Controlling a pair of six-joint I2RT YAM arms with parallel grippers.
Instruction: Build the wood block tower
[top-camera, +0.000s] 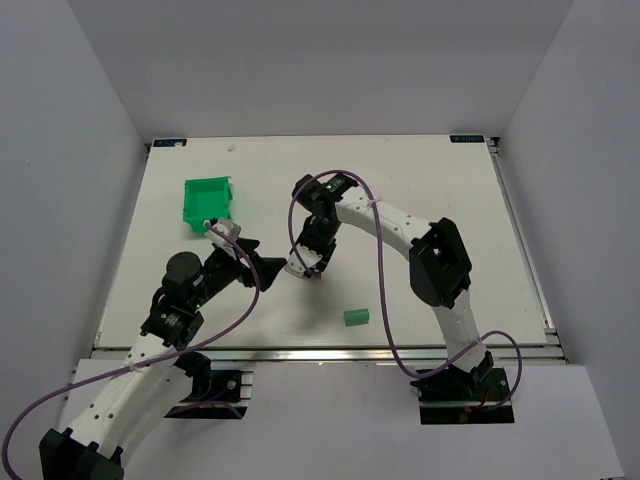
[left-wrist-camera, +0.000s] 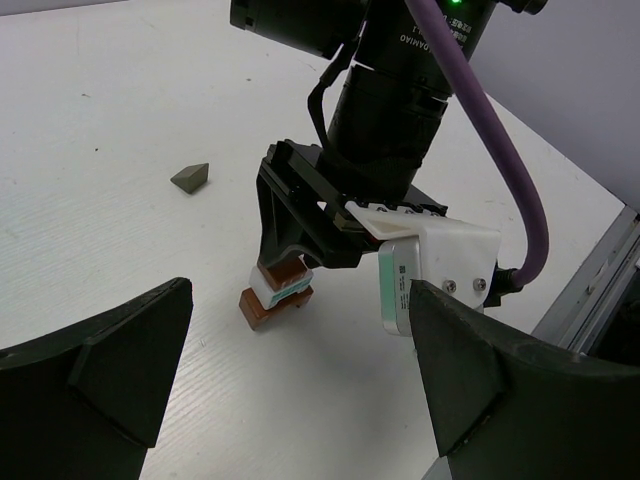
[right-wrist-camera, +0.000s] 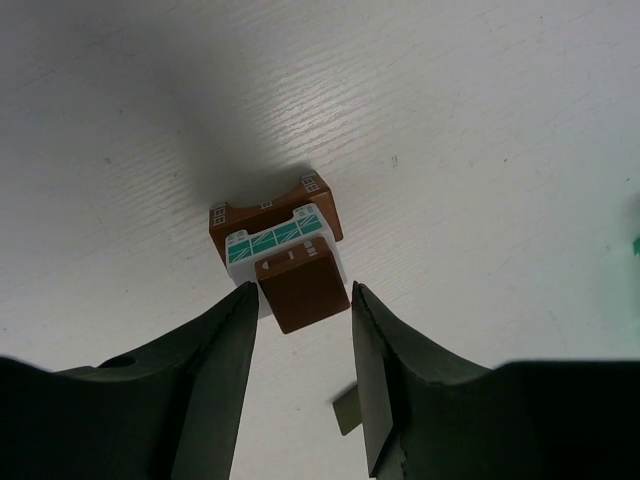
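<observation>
wood block tower (left-wrist-camera: 275, 300) partly behind right tool (left-wrist-camera: 290, 268)

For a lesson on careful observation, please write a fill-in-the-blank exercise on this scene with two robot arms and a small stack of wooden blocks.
1. The lowest block of the narrow wood block tower is coloured ___.
2. The black two-finger right gripper straddles the tower's ___ block.
3. The black two-finger left gripper has its jaws ___.
4. The square green plastic bin stands on the ___ arm's half of the white table.

Missing words: brown; top; open; left.
</observation>
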